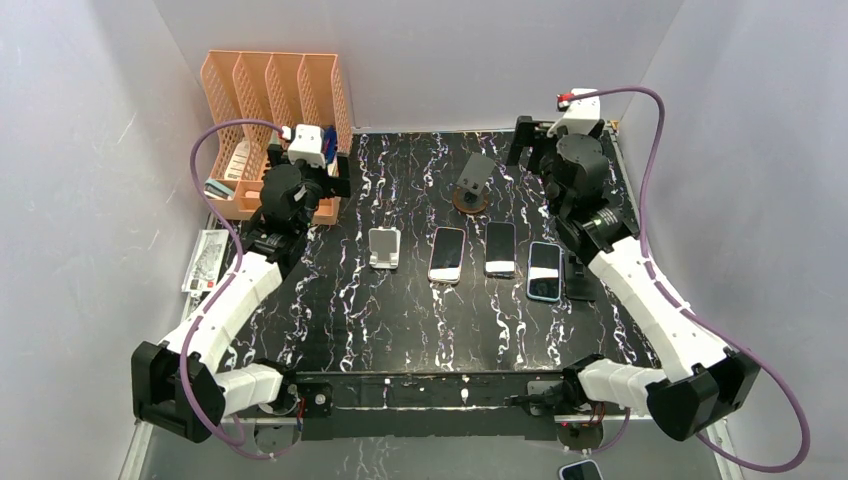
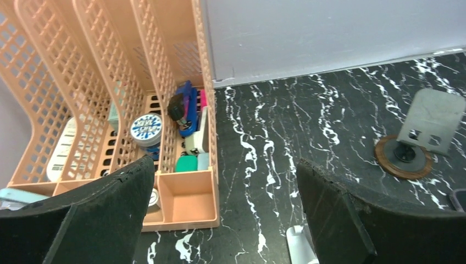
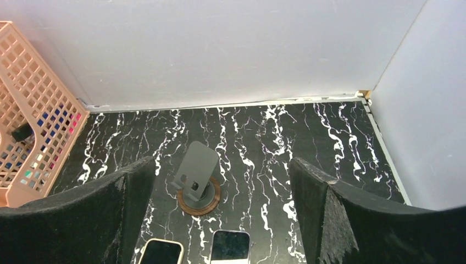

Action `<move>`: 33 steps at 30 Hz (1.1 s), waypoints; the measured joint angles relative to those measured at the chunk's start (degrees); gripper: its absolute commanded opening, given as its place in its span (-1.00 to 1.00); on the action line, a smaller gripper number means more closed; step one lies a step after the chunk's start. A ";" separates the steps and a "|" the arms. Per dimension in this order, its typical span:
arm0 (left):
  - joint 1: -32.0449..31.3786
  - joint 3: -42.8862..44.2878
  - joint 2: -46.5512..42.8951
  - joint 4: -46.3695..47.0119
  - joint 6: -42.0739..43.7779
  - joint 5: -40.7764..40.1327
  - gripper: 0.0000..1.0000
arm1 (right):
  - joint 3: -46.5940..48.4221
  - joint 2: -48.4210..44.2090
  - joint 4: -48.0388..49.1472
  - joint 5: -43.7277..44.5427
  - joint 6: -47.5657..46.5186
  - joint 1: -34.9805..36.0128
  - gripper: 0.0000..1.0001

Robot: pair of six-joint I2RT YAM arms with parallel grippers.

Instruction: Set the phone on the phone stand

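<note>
Three phones lie flat in a row mid-table: a cream-cased phone (image 1: 447, 254), a black phone with a white end (image 1: 500, 248) and a blue-cased phone (image 1: 545, 271). A white phone stand (image 1: 384, 248) stands left of them, and a grey stand on a round brown base (image 1: 472, 185) stands behind them. My left gripper (image 1: 338, 176) is open and empty beside the orange organizer; in its wrist view (image 2: 225, 181) the white stand's edge (image 2: 299, 245) shows below. My right gripper (image 1: 522, 142) is open and empty at the back right. Its wrist view (image 3: 221, 165) shows the grey stand (image 3: 195, 170) and two phone tops (image 3: 160, 252), (image 3: 229, 246).
An orange mesh organizer (image 1: 270, 100) holding small items stands at the back left and fills the left of the left wrist view (image 2: 110, 99). A dark stand-like object (image 1: 580, 275) sits right of the blue phone. A printed card (image 1: 205, 260) lies off the left edge. Another phone (image 1: 580, 470) lies below the table front.
</note>
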 measured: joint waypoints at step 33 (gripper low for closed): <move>-0.98 -0.94 2.14 1.88 -0.24 16.13 0.97 | -22.03 -11.34 -23.80 -25.99 22.16 -45.38 0.75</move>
